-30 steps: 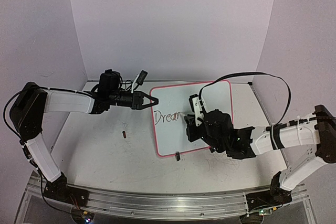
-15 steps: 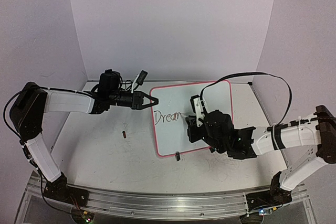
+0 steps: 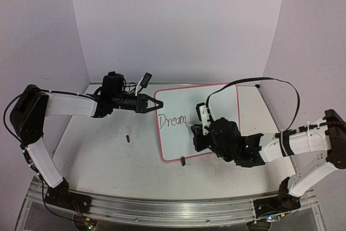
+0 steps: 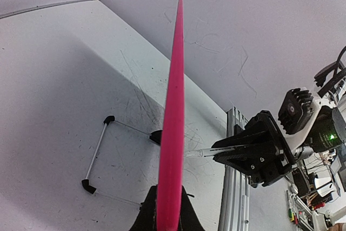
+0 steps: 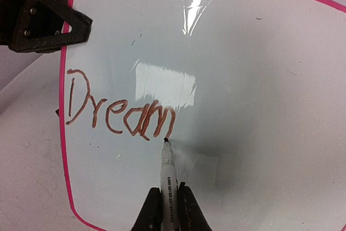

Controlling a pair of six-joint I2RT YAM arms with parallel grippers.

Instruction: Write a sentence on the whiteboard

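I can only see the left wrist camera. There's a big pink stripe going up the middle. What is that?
Observer: That is the pink rim of the whiteboard seen edge-on. The left gripper is shut on its side edge.
Operator: Is anything written on it?
Observer: Yes, the sentence reads only "Dream", in reddish-brown letters.
Operator: What's writing it?
Observer: A marker held in the right gripper, its tip at the last m.
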